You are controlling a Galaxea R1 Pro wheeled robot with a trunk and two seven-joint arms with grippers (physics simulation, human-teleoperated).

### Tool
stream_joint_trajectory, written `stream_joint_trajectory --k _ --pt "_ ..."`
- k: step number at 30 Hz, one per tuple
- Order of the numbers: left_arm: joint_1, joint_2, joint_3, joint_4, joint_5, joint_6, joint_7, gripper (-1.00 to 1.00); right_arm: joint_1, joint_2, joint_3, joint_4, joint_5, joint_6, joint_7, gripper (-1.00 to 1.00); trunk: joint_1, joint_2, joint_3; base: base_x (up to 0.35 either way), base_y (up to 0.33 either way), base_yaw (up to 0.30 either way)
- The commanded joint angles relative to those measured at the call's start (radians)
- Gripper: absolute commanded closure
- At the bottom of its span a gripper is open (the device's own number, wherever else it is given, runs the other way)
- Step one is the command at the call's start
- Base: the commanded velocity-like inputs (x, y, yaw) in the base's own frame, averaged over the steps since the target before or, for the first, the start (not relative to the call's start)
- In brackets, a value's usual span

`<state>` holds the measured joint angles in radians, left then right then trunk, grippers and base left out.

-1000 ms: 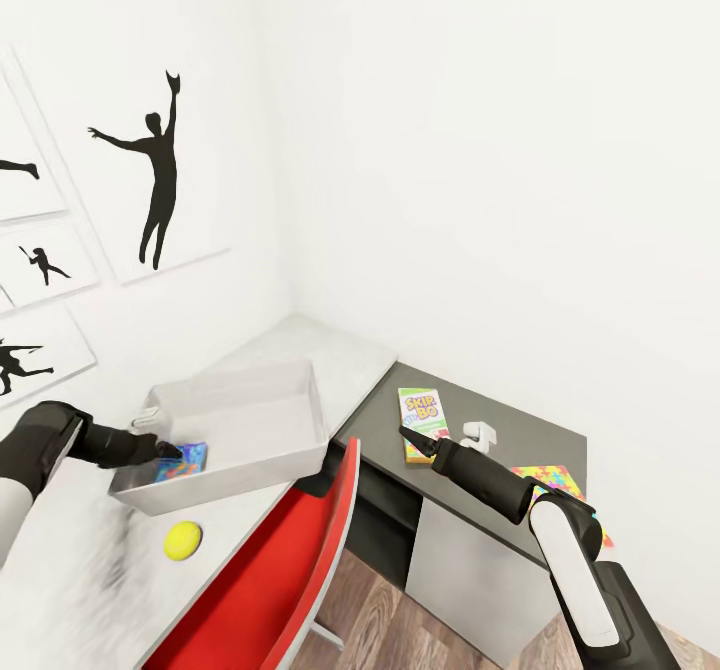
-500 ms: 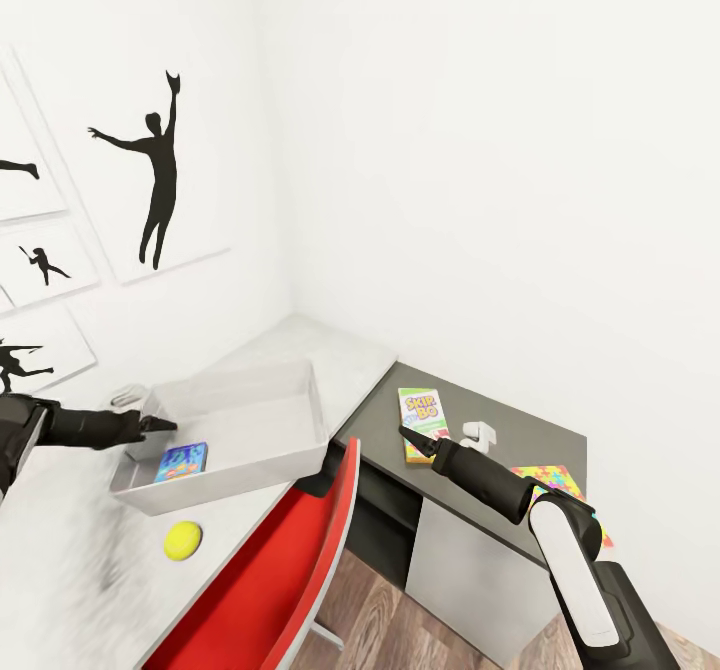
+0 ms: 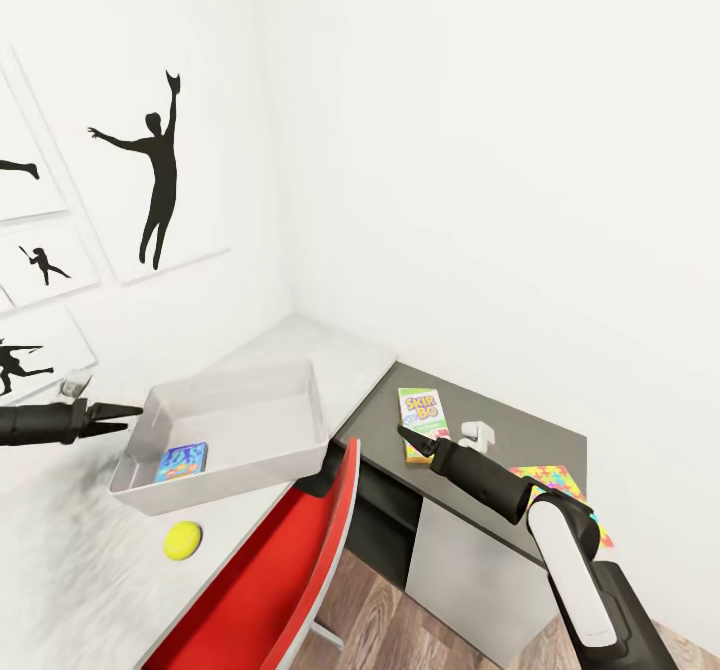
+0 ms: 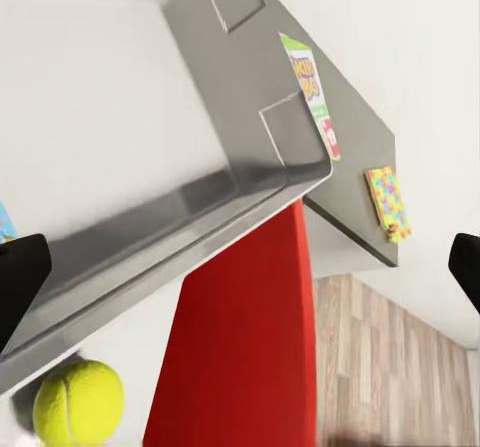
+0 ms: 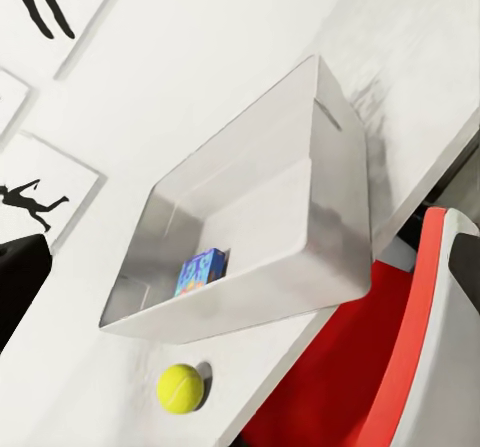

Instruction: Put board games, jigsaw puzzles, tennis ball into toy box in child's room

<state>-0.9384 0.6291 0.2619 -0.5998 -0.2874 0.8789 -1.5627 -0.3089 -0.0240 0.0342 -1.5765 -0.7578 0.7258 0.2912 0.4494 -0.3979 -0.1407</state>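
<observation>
My left gripper point(image 3: 125, 412) hangs out at nine o'clock of the toy box point(image 3: 232, 428), fingers spread apart and empty, tips pointing at the box's left wall but not touching it. Inside the toy box, down in its near left corner, lies the blue board game point(image 3: 182, 460), flat on the floor of the bin. Just outside the box at six o'clock of that corner sits the tennis ball point(image 3: 182, 540) on the light grey table point(image 3: 330, 355), close to the bin's front wall but apart from it.

Over at three o'clock of the box, on the dark corner section, the green-edged board game point(image 3: 421, 412) lies flat. My right gripper point(image 3: 407, 437) hovers over its near edge; whether those fingers are parted or closed, I cannot tell from here. Farther along at four o'clock, past a small white object point(image 3: 478, 437), the yellow jigsaw puzzle point(image 3: 548, 479) rests near the desk's front edge, partly behind my right forearm. A red chair point(image 3: 270, 580) is tucked under the front of the table, its back rising just below the toy box.
</observation>
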Motion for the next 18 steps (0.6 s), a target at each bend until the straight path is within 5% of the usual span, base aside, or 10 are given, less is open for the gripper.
stream_joint_trajectory --k 1,9,15,18 --pt "0.001 0.005 0.018 0.001 -0.006 0.01 -0.008 -1.0 -0.001 0.0 0.001 0.0 0.0 -0.004 0.002 -1.0 0.001 -0.002 -0.002 0.0 0.0 0.0" --pt "0.017 0.015 0.076 0.027 0.036 0.006 -0.008 -1.0 -0.001 -0.005 0.004 0.0 0.0 -0.042 0.003 -1.0 0.001 -0.002 0.0 0.0 0.0 0.0" --pt "0.031 0.019 0.084 0.2 0.085 -0.128 -0.008 -1.0 -0.002 -0.002 0.004 0.0 0.0 -0.047 0.003 -1.0 0.001 -0.002 0.009 0.0 0.0 0.0" --pt "0.033 0.027 0.093 0.288 0.139 -0.183 -0.008 -1.0 -0.002 0.003 0.004 0.004 0.001 -0.048 0.003 -1.0 0.001 -0.002 0.013 0.0 0.0 0.0"
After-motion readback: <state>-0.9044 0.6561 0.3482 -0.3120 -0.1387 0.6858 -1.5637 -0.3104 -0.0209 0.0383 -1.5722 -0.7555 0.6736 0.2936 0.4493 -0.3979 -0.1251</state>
